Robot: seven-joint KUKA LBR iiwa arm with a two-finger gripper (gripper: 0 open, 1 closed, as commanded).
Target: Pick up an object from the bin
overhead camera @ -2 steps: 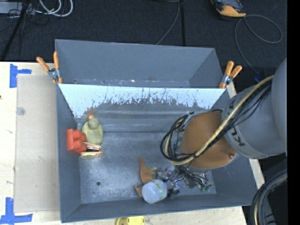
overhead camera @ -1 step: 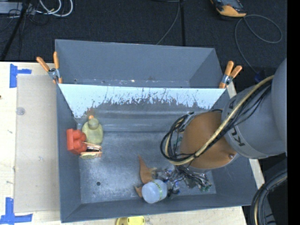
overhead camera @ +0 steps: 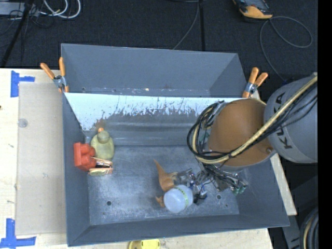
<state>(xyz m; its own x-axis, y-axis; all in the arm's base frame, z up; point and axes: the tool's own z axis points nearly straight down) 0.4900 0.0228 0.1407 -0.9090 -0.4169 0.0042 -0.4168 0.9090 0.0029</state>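
Note:
My gripper (overhead camera: 206, 182) is low in the bin's front right part, its dark metal parts showing beneath the arm's orange cover. Just to its left lies a pale green-white round bottle or cap (overhead camera: 177, 199), close to or touching the gripper's end. A small brown cone-shaped piece (overhead camera: 166, 178) lies just above that bottle, also next to the gripper. I cannot see anything held.
At the bin's left side a red block (overhead camera: 83, 155), a yellow-green bottle-shaped thing (overhead camera: 102, 145) and a small orange-and-brass piece (overhead camera: 100, 168) lie close together. The arm and its cables cover the bin's right side.

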